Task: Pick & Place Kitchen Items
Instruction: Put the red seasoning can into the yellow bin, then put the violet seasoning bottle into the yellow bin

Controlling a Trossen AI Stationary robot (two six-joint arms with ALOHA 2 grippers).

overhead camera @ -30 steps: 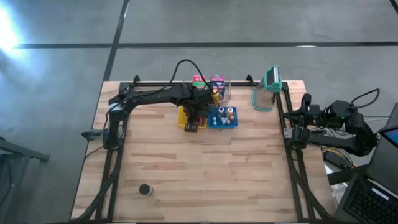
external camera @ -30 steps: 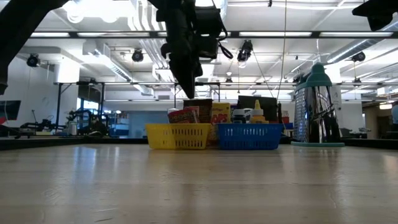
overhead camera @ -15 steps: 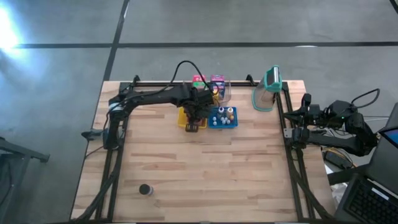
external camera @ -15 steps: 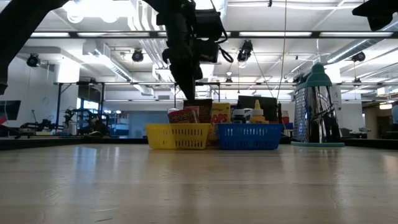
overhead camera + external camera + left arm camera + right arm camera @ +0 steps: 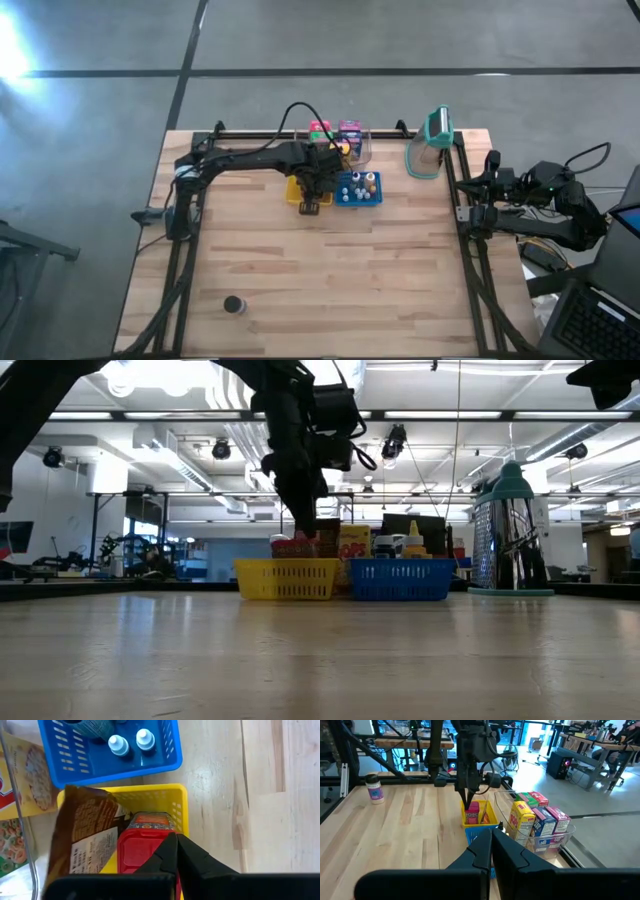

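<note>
My left gripper [image 5: 312,197] [image 5: 306,532] is shut and points steeply down over the yellow basket [image 5: 293,190]. Its tips [image 5: 176,836] stand at the top of a red carton [image 5: 142,852] [image 5: 292,544] that stands in that basket beside a brown packet [image 5: 85,830]. The blue basket [image 5: 115,767] next to it holds small white-capped bottles [image 5: 131,741]. My right gripper [image 5: 490,832] is shut with nothing in it, parked over the table's right edge [image 5: 478,200]. My left gripper comes from above with shut fingers, and its tips are right at the red carton's top edge [image 5: 165,831]. I cannot tell whether they touch it. The carton stands in the yellow basket.
A clear bin of coloured cartons [image 5: 345,138] [image 5: 540,822] stands behind the baskets at the far edge. A metal box grater with a teal top [image 5: 430,145] is at the far right. A small dark-capped jar [image 5: 234,304] stands alone near the near left corner.
My left gripper has shut and sunk straight down toward the yellow basket, without turning. Its tips have come from above the basket's contents down to the top of the red carton. The baskets and their contents have kept their places.
</note>
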